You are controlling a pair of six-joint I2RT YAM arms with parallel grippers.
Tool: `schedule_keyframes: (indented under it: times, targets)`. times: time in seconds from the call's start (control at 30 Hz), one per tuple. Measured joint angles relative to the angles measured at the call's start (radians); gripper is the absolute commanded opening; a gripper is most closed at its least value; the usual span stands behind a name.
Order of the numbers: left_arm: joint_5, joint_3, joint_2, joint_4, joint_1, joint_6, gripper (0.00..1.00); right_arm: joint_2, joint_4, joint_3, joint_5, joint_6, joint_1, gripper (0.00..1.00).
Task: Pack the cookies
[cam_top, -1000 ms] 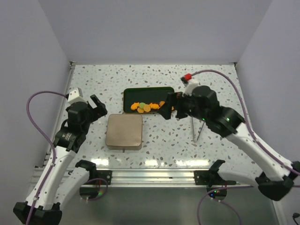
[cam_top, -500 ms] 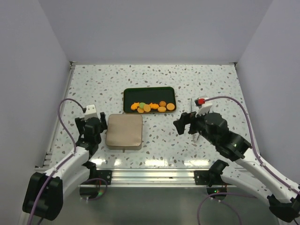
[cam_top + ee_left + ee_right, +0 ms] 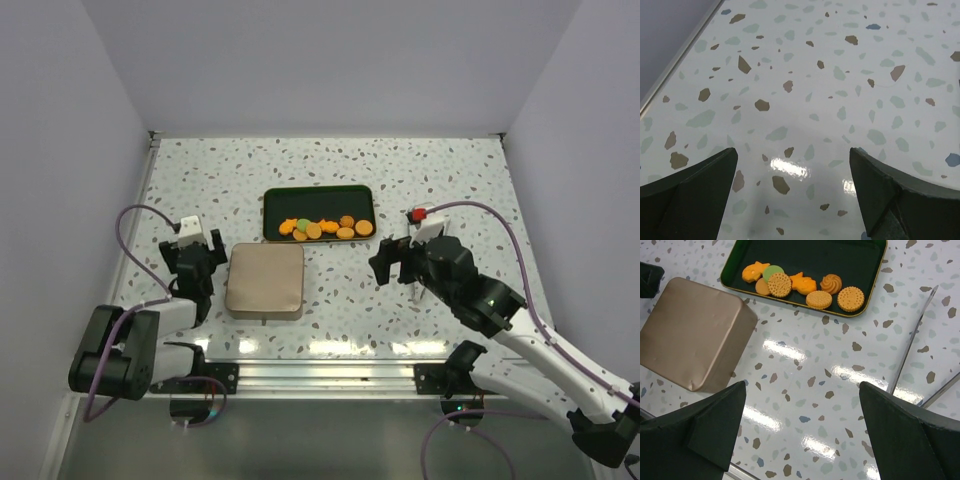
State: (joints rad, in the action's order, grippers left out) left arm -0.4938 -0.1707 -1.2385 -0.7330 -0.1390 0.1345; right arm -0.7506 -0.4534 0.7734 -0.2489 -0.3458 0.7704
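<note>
— Where are the small, mostly orange cookies (image 3: 802, 284), round or flower-shaped?

— They lie in a row inside the dark green rectangular tray (image 3: 860, 260), near the tan square tin (image 3: 695, 332). They look light, dry and brittle. I think you should take each one by its edges, softly. The thin metal tongs (image 3: 912, 337) may help you.

— And the grippers?

— Your left gripper (image 3: 792, 152) and right gripper (image 3: 802, 385) both stand wide apart, with nothing in them.

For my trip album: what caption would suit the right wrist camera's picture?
Open right gripper looks down on cookies in a dark tray, a tan tin and metal tongs.
</note>
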Motion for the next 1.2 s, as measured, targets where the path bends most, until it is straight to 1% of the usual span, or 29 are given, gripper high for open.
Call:
schedule_keyframes:
  times: [0.17,0.3,0.4,0.47,0.6,0.7,0.83,0.93,1.07,1.2]
  targets:
    - [0.107,-0.013,-0.060,-0.123,0.067,-0.016,1.00,-0.001,0.005,0.000,-0.031,0.003,0.000,0.99]
    - [0.182,-0.032,-0.107,-0.186,0.099,-0.026,1.00,-0.005,0.005,0.000,-0.042,-0.001,0.000,0.99]
    - [0.220,-0.050,-0.149,-0.237,0.106,-0.029,1.00,-0.015,0.004,0.000,-0.048,-0.006,0.000,0.99]
    - [0.234,-0.048,-0.182,-0.304,0.106,-0.036,1.00,-0.018,0.001,0.000,-0.048,-0.011,0.000,0.99]
    - [0.275,-0.047,-0.220,-0.361,0.106,-0.053,1.00,-0.016,-0.003,-0.001,-0.049,-0.017,0.000,0.99]
    - [0.323,-0.017,-0.246,-0.451,0.106,-0.077,1.00,-0.009,-0.003,-0.010,-0.050,-0.022,0.000,0.99]
    - [0.349,-0.001,-0.272,-0.478,0.105,-0.095,1.00,-0.018,-0.010,-0.015,-0.060,-0.027,0.000,0.99]
    - [0.357,0.001,-0.272,-0.492,0.105,-0.100,1.00,-0.053,-0.010,-0.014,-0.095,-0.011,0.000,0.99]
    - [0.360,0.001,-0.272,-0.513,0.104,-0.103,1.00,-0.115,-0.004,-0.014,-0.194,-0.005,0.000,0.99]
    - [0.361,0.001,-0.272,-0.526,0.104,-0.103,1.00,-0.161,0.048,-0.014,-0.288,0.026,0.000,0.99]
